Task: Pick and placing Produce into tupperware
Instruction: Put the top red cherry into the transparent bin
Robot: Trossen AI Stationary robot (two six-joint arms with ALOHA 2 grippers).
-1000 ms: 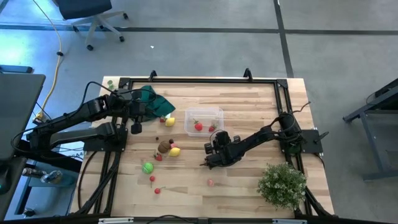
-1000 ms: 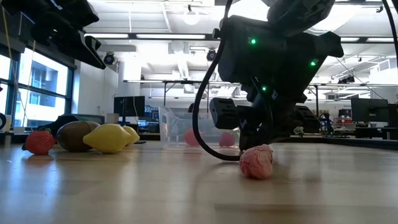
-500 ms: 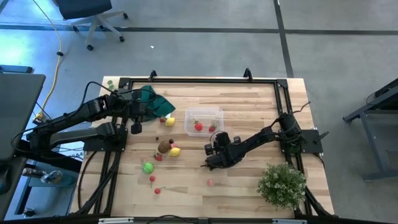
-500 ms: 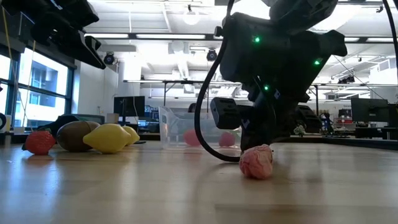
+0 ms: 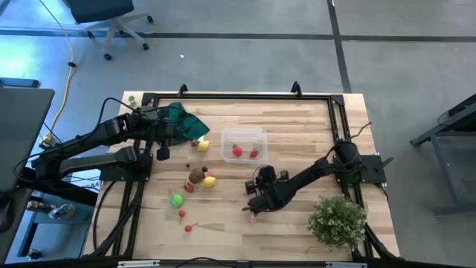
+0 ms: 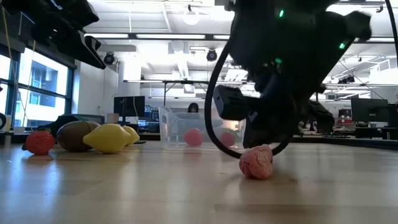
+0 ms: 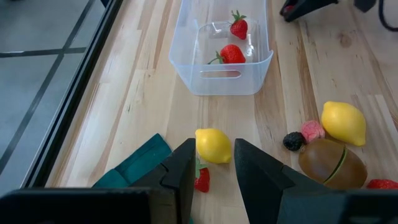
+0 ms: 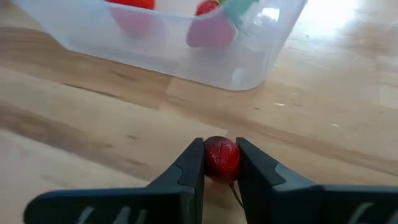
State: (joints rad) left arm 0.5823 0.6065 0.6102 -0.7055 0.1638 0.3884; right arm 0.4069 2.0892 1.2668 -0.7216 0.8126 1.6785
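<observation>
The clear tupperware [image 5: 244, 144] stands at mid-table with two red strawberries [image 7: 231, 55] lying in it. My right gripper [image 8: 220, 163] is just on the near side of the tub's right corner [image 8: 273, 56], shut on a small round red piece of produce. A pink bumpy piece [image 6: 256, 163] lies on the wood in front of that arm. More produce lies at mid-left: two lemons [image 7: 212, 142], a brown piece [image 5: 197, 176] and a green one [image 5: 176, 199]. My left gripper [image 7: 214, 163] hangs open above the left side, holding nothing. My right gripper pinches the small round red piece [image 8: 221, 158] between its two fingertips, one finger on each side of it. The fingers slant down and point toward the tub. I cannot tell whether the piece is clear of the table.
A dark green cloth [image 5: 186, 119] lies at the far left. A bushy pale-green plant [image 5: 338, 219] stands at the near right, beside the right arm. Small red pieces [image 5: 184, 220] lie toward the near edge. Black frame rails [image 5: 238, 95] run along the table's edges.
My right gripper has moved a little toward the table's near edge, away from the tub, and looms larger in the low view. The pink bumpy piece has stayed where it was.
</observation>
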